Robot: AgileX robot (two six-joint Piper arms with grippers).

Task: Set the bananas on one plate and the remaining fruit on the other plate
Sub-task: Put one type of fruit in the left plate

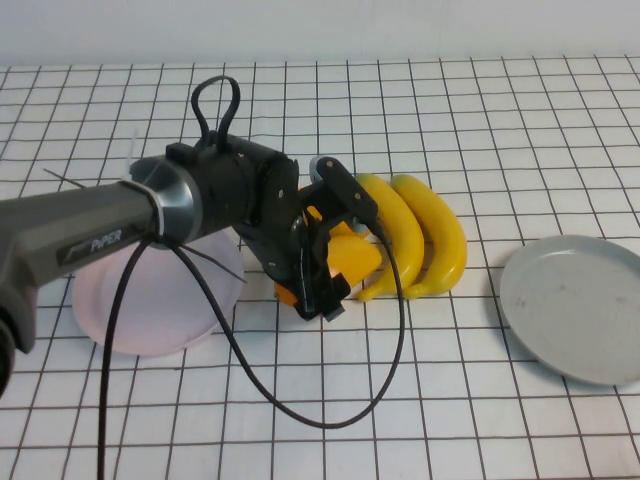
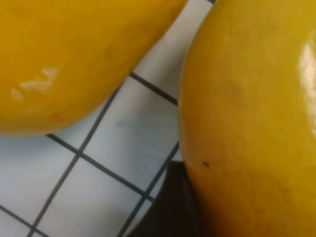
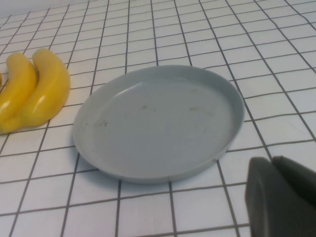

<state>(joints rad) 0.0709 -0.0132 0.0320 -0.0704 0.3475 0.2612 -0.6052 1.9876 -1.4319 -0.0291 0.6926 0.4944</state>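
Two orange-yellow oval fruits lie at mid-table. My left gripper (image 1: 350,268) is low over them, its jaws closed on one fruit (image 1: 357,255); a finger (image 2: 170,207) lies against that fruit (image 2: 247,123). The other fruit (image 2: 74,59) shows behind the gripper, and large in the left wrist view. Two bananas (image 1: 425,235) lie side by side just right of the fruits. The pink plate (image 1: 150,305) sits left, partly under the arm. The grey-blue plate (image 1: 580,305) is empty at the right. My right gripper (image 3: 271,163) is shut, hovering near that plate (image 3: 158,123).
The left arm's black cable (image 1: 300,400) loops down over the table in front of the fruits. A white gridded cloth (image 1: 450,420) covers the table. The bananas (image 3: 34,91) also show in the right wrist view, left of the grey-blue plate.
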